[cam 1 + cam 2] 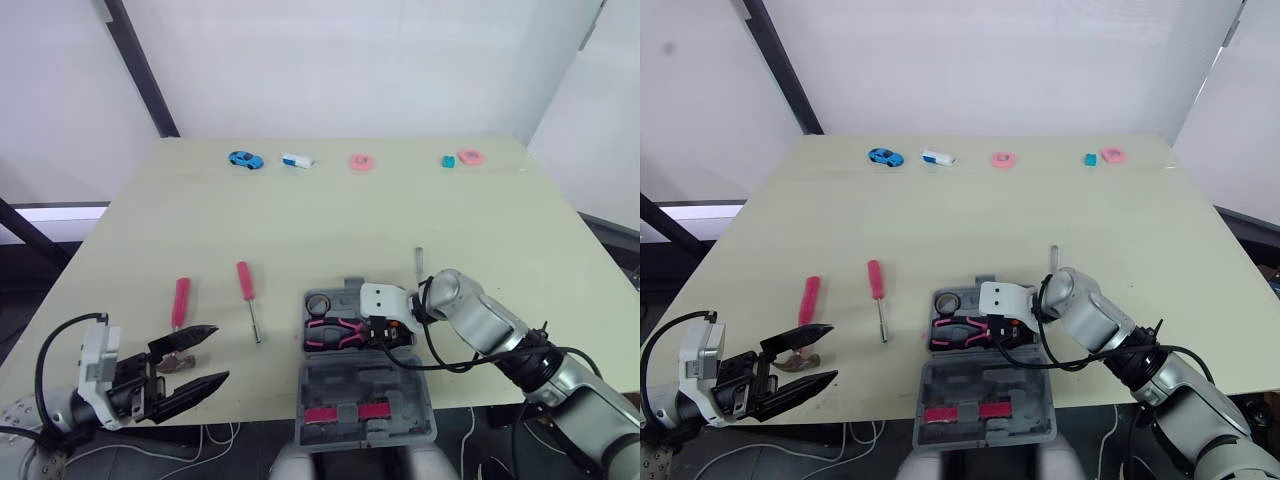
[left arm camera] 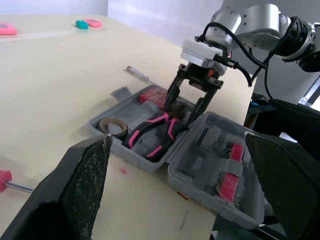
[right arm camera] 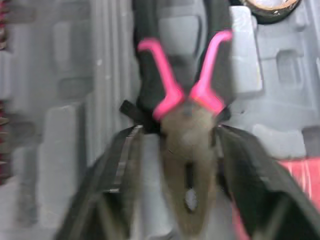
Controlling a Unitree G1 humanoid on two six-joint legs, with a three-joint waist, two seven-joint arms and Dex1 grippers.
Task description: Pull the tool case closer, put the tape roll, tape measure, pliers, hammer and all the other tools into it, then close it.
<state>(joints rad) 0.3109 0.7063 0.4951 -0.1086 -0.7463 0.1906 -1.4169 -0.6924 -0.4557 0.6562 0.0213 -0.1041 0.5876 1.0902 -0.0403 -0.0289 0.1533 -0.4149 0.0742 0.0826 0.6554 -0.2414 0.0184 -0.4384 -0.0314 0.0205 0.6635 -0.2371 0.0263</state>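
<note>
The grey tool case [image 1: 366, 412] lies open at the table's near edge, its lid toward me. In its tray are a tape roll [image 1: 319, 302] and pink-and-black pliers [image 1: 333, 331]. My right gripper [image 1: 383, 338] reaches down into the tray, open, with a finger on each side of the pliers' metal head [image 3: 189, 150]. Left of the case lies a red-handled screwdriver [image 1: 246, 282], and further left a pink-handled hammer [image 1: 180, 300]. My left gripper [image 1: 220, 354] hovers open over the hammer's near end. Behind the case, another screwdriver's shaft [image 1: 419, 262] pokes out.
Small toys line the table's far edge: a blue car [image 1: 245, 159], a white and blue piece [image 1: 297, 160], a pink ring [image 1: 361, 162], a teal block [image 1: 448, 161] and a pink piece [image 1: 470, 157]. The case's lid overhangs the near edge.
</note>
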